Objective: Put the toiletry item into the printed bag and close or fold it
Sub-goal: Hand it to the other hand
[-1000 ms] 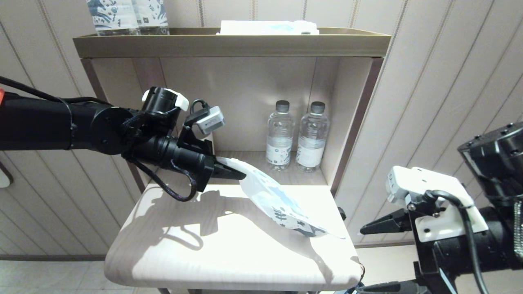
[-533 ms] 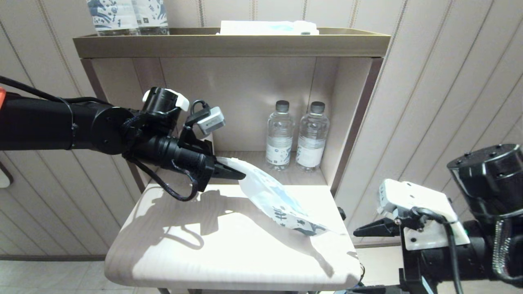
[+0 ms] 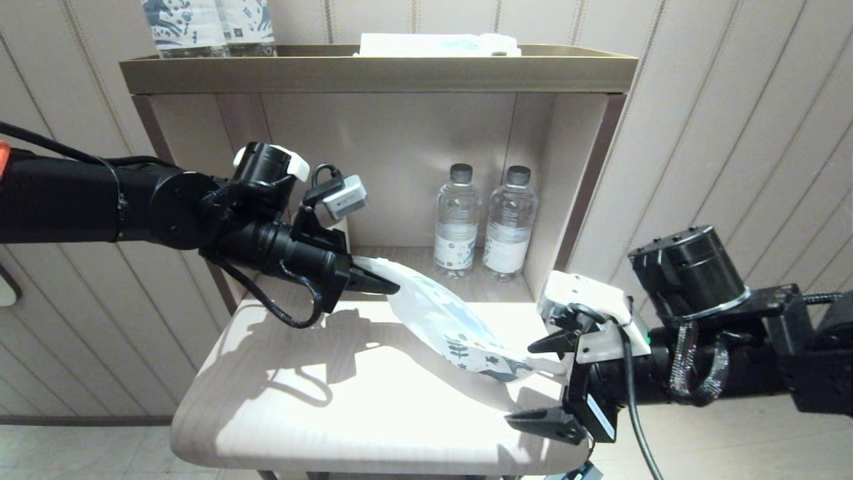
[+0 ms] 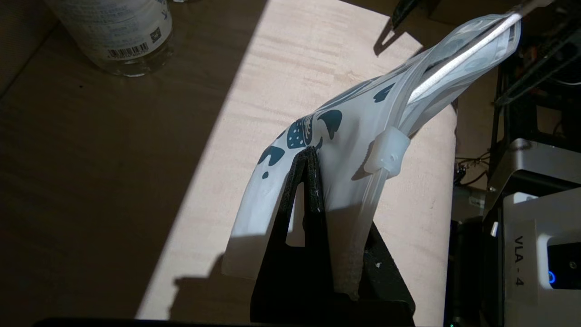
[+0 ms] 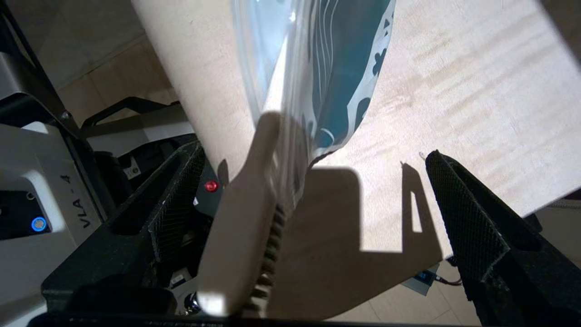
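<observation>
The left gripper (image 3: 373,281) pinched one end of the printed bag (image 3: 453,327) above the tabletop (image 3: 300,407). It looked soft and floppy. The right gripper (image 3: 546,383), wide open, should grab the comb (image 5: 245,236) end poking out.

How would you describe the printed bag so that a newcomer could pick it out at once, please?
Start at the pale wooden table in front of the shelf unit. The printed bag hangs slanted above it, pinched at one end by the shut left gripper, its other end between the open right gripper's fingers. Unlike the two water bottles behind it, it is a flat white pouch with dark blue leaf print.
</observation>
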`<state>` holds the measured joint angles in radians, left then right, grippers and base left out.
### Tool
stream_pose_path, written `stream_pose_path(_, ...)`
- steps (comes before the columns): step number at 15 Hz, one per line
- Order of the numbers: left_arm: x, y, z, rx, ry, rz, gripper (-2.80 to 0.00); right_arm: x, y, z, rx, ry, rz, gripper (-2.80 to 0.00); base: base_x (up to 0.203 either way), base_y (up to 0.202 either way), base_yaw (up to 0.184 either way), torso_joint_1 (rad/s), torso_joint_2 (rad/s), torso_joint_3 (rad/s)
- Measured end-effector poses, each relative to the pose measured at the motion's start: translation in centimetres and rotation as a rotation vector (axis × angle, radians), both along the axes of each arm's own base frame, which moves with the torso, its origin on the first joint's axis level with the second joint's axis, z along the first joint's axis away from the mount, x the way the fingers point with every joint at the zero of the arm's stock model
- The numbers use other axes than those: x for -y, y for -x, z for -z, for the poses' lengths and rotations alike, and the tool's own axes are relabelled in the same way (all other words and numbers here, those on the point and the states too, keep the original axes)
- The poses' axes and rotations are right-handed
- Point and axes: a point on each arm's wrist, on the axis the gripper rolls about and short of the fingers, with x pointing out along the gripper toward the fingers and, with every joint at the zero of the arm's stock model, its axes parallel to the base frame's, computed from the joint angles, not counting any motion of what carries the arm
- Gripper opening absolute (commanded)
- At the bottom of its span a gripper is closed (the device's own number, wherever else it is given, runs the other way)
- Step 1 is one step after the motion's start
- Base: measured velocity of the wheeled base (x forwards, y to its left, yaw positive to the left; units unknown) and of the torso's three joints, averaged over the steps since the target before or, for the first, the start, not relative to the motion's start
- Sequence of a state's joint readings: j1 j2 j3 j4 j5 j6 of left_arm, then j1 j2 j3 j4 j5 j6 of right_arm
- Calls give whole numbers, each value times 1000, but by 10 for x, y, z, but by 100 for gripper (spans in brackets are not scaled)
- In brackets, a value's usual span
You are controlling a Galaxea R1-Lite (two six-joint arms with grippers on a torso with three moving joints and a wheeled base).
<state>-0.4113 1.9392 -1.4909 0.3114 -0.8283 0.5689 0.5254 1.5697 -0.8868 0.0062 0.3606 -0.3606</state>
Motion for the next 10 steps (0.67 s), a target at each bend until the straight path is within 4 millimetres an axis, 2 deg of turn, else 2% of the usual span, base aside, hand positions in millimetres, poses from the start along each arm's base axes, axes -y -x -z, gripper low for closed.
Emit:
stream_pose_path(6, 0, 0, 1, -11, -4, 0, -280, -22, -31, 7, -1, 3, 18, 0, 0, 0, 0, 0, 0, 0)
stream_pose_path(7, 0, 0, 1, -12, -4, 0, -280, -25, -34, 9, 9, 2, 24, -280, 0, 0, 0, 0, 0, 0)
stream_pose_path(10, 0, 0, 1, -15, -6, 1, -280, -29, -37, 13, 33, 18, 51, -280, 0, 0, 0, 0, 0, 0)
